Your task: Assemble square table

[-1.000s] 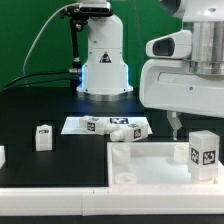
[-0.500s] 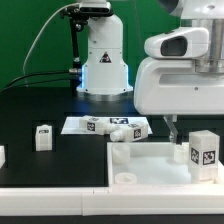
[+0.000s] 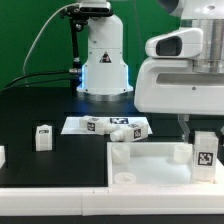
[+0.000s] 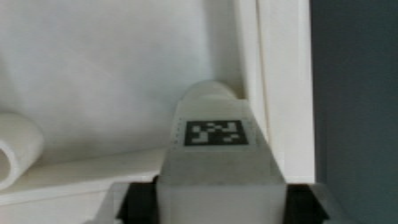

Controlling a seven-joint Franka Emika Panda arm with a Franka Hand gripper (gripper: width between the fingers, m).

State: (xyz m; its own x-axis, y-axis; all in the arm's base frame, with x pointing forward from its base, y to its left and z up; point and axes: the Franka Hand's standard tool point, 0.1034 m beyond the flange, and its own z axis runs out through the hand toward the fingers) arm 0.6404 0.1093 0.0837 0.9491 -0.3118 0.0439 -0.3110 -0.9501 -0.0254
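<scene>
My gripper (image 4: 219, 200) is closed narrow around one white leg (image 4: 217, 120). The wrist view shows a dark finger pad against each side of it with no gap I can make out, and its black-and-white tag faces the camera. In the exterior view this leg stands upright over the exterior view's right part of the square table top (image 3: 150, 163), a flat white slab lying on the black work surface (image 3: 40, 100). I cannot tell whether the foot of the leg touches the slab or has entered a socket. I judge the leg to be light, rigid moulded plastic. It looks smooth enough to slip, so the flat opposite sides where I hold it are the sound place to grip, low enough to leave the end free. The top looks stiff and broad, better left lying than lifted. There are no bins or trays here. The only receptacles are the raised corner sockets (image 3: 122, 152), and the three I can see hold nothing. Two spare legs (image 3: 128, 128) lie on the marker board (image 3: 75, 125). Another spare, a lone leg (image 3: 42, 137), lies well apart toward the exterior view's left.
</scene>
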